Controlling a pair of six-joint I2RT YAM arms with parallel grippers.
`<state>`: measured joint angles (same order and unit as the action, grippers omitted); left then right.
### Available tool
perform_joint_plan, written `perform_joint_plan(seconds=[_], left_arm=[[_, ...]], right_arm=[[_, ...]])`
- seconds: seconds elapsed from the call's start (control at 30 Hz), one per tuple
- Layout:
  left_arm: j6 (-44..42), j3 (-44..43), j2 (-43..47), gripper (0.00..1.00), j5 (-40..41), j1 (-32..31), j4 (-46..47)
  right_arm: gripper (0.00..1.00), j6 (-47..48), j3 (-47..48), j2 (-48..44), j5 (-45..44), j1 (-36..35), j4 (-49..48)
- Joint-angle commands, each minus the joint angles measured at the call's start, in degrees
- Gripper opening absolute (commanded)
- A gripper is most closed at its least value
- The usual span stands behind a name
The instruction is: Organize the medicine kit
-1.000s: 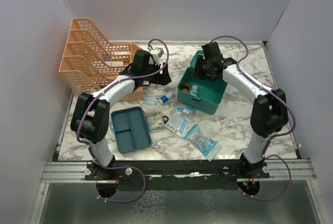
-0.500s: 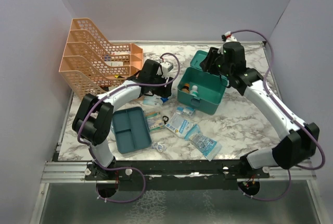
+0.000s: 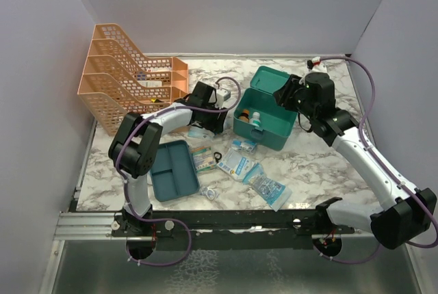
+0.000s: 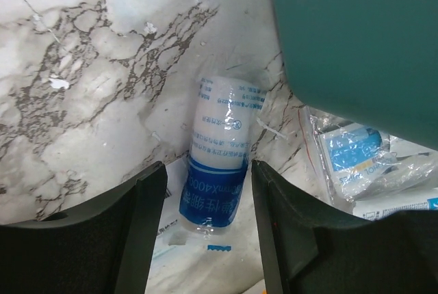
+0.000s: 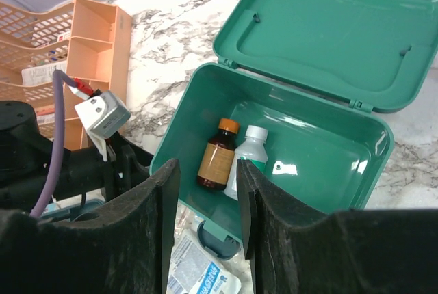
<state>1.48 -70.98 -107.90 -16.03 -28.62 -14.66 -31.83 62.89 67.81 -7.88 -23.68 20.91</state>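
marble tabletop (image 3: pixel 315 161), grey walls (image 3: pixel 239 7). orange file rack (image 3: pixel 116 68) far-left corner; medicine kit (image 3: pixel 270 130) open, far centre. left gripper (image 4: pixel 209 171) spread astride wrapped bandage roll (image 4: pixel 220 130); right gripper (image 5: pixel 205 167) spread, empty, over kit.

Lab cell: plain walls (image 3: pixel 239 7), marble table (image 3: pixel 308 161).

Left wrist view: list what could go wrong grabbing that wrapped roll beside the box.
The left gripper straddles only the near end of the roll, which sits in glossy clear wrap; it may slip or swing out as the jaws close.
The roll lies close to the box and loose packets; a finger could snag a packet or nudge the box.
Two bottles sit in the box; a dropped roll could knock them.
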Motion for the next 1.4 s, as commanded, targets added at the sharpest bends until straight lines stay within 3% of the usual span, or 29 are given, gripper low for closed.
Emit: perform_joint_plan(seconds=[0.0, 0.13, 0.3, 0.63, 0.87, 1.07, 1.2, 1.37], left_arm=[[-1.5, -2.8, -1.5, 0.52, -3.6, 0.1, -1.1], [-2.3, -3.2, -0.9, 0.36, -0.3, 0.1, -0.7], [-1.8, -1.5, 3.2, 0.29, 1.4, 0.1, 3.0], [10.2, 2.9, 17.9, 0.28, 1.2, 2.7, 16.2], [23.9, 2.7, 24.9, 0.28, -3.4, 3.4, 28.1], [35.2, 4.2, 25.8, 0.31, -13.2, 2.6, 43.2], [38.0, 2.9, 26.7, 0.31, -13.7, 2.1, 45.3], [42.4, 2.8, 27.4, 0.31, -14.9, 2.1, 49.0]], right_arm=[[0.39, -1.8, -0.1, -1.5, -1.9, -0.3, 0.4], [0.38, -2.5, -0.6, -1.5, -0.6, -0.3, 0.4], [0.36, -3.6, -6.2, -3.3, 9.2, -0.3, -7.9], [0.42, -4.8, -10.2, -3.0, 22.9, -0.3, -27.6], [0.57, -7.4, -2.6, 3.2, 36.1, -0.3, -34.5], [0.62, -7.5, 6.5, 8.2, 50.9, -0.3, -39.2], [0.62, -7.4, 7.9, 7.1, 44.4, -0.3, -35.8], [0.59, -9.0, 7.0, 4.2, 29.5, -0.3, -30.2]])
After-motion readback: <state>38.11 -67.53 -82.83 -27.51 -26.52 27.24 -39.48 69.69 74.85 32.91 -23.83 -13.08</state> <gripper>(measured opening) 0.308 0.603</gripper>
